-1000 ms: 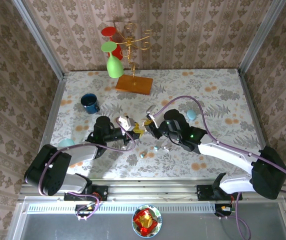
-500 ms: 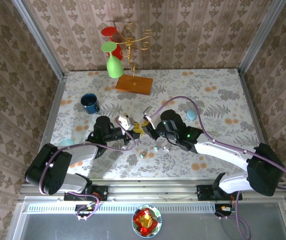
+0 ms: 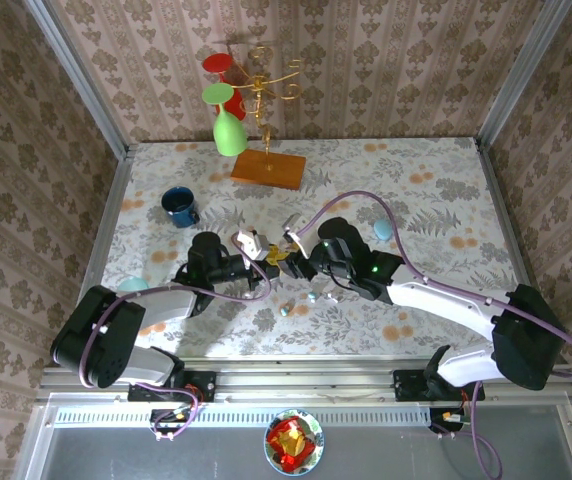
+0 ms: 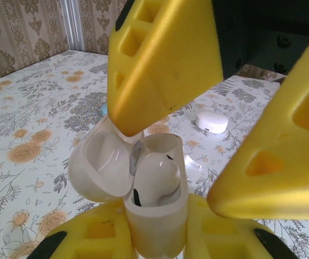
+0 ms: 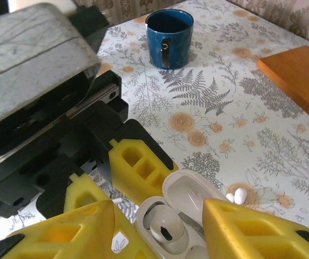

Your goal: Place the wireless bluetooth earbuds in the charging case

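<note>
The left gripper's (image 3: 255, 248) jaws pinch the base of the charging case (image 4: 154, 229); the right gripper's (image 5: 160, 210) jaws stand spread wide, one blocky yellow finger (image 4: 165, 59) on each side of the case, touching neither it nor the bud inside as far as the wrist views show.

The table (image 3: 436, 200) wears a matte cloth printed with grey ferns and orange blossoms; at its far edge a flat orange-brown wooden base (image 3: 268, 168) carries a thin gold wire stand hung with a green glass (image 3: 229, 135) and a red one; a glossy dark blue mug (image 5: 169, 36) stands upright nearer the left arm.

The charging case is smooth white plastic, rounded like a pebble, its hinged lid (image 4: 98, 170) swung open; a second case (image 4: 211, 123), closed, lies on the cloth beyond.

One of the wireless bluetooth earbuds (image 4: 154, 177), glossy white and bulbous with a small dark slot, sits in the case, between the right jaws and above the left ones; a loose one (image 5: 238, 195) lies on the cloth beyond the case.
</note>
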You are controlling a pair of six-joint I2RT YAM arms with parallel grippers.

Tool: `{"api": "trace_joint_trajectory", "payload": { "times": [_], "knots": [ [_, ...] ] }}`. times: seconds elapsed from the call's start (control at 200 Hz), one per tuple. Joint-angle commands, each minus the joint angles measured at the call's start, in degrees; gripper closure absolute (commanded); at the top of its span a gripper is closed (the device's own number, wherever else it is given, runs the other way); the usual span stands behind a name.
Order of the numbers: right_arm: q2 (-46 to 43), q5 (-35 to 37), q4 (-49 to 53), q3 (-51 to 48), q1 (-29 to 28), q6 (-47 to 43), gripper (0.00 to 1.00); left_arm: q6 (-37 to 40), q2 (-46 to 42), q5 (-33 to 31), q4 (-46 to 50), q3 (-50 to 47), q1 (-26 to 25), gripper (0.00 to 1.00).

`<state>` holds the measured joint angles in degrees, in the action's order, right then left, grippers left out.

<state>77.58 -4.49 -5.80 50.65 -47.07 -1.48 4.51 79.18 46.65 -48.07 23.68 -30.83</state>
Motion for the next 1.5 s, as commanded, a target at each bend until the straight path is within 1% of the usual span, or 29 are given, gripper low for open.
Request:
{"api": "trace_joint_trajectory", "payload": {
  "times": [0.0, 0.125, 0.25, 0.305, 0.42, 0.525, 0.61, 0.62, 0.705, 0.725, 0.74, 0.77, 0.955, 1.035, 1.145, 1.2, 1.275, 1.345, 1.47, 1.495],
  "knots": [
    [-4.24, 0.81, -1.92, -0.45, 1.59, 4.05, 0.48, -0.03, 0.24, -0.60, -2.12, 0.54, -0.03, 1.00],
    [-8.67, 2.72, -1.18, -2.67, 3.51, 9.89, 0.41, 1.12, -0.75, -1.93, -3.06, -0.69, 0.48, 1.00],
    [-12.60, 4.46, 1.78, -5.37, 5.76, 15.61, 0.40, 2.48, -1.73, -2.66, -2.49, -1.57, 0.77, 1.00],
    [-14.00, 5.40, 5.09, -6.24, 7.20, 18.58, 0.40, 2.76, -2.16, -2.99, -2.04, -1.75, 0.86, 1.00],
    [-16.37, 5.91, 16.07, -6.89, 10.24, 23.70, 0.39, 2.05, -3.27, -4.01, -2.55, -2.77, 1.12, 1.00],
    [-16.44, 5.00, 28.22, -5.65, 11.30, 22.77, 0.39, 2.57, -4.11, -5.47, -2.35, -4.23, 1.12, 1.00],
    [-14.08, 3.36, 36.14, -3.43, 11.29, 21.26, 0.39, 2.19, -4.36, -6.96, -4.17, -5.80, 1.12, 1.00],
    [-13.56, 3.12, 38.37, -2.97, 11.30, 21.12, 0.39, 2.13, -4.38, -7.18, -4.58, -6.03, 1.12, 1.00],
    [-10.06, 3.04, 43.34, -0.75, 11.00, 21.16, 0.39, 1.64, -4.06, -9.35, -8.75, -8.46, 0.96, 1.00],
    [-9.34, 3.04, 43.83, -0.45, 10.81, 21.24, 0.39, 1.63, -3.91, -9.39, -9.61, -8.89, 0.95, 1.00],
    [-8.65, 2.98, 44.04, -0.33, 10.66, 21.26, 0.39, 1.63, -3.80, -10.87, -10.09, -9.19, 0.95, 1.00],
    [-7.49, 2.68, 44.13, -0.01, 10.23, 21.27, 0.39, 1.59, -3.55, -11.67, -10.68, -9.71, 0.95, 1.00],
    [1.48, 0.91, 42.89, 2.88, 8.84, 21.16, 0.39, 2.07, -2.28, -12.69, -13.54, -10.91, 0.95, 1.00],
    [6.25, -0.26, 42.75, 4.75, 8.91, 22.06, 0.42, 2.03, -2.19, -13.30, -14.23, -11.45, 1.03, 1.00],
    [11.78, -6.77, 41.75, 6.45, 10.06, 22.95, 0.45, 2.27, -2.35, -13.30, -13.68, -11.65, 1.03, 1.00],
    [14.26, -8.08, 41.17, 6.69, 10.15, 23.09, 0.47, 2.47, -2.71, -13.41, -13.36, -11.75, 1.03, 1.00],
    [16.43, -8.95, 40.81, 6.91, 10.15, 23.21, 0.50, 2.54, -2.95, -13.52, -12.79, -11.74, 1.03, 1.00],
    [17.89, -7.44, 41.24, 7.32, 10.16, 23.18, 0.54, 2.63, -2.85, -13.61, -12.72, -11.73, 1.03, 1.00],
    [19.25, -6.34, 40.43, 6.84, 10.31, 22.87, 0.67, 2.56, -2.07, -13.48, -12.94, -11.56, 1.03, 1.00],
    [19.50, -6.05, 40.27, 6.75, 10.33, 22.89, 0.68, 2.45, -1.94, -13.37, -13.01, -11.55, 1.03, 1.00]
  ]
}}
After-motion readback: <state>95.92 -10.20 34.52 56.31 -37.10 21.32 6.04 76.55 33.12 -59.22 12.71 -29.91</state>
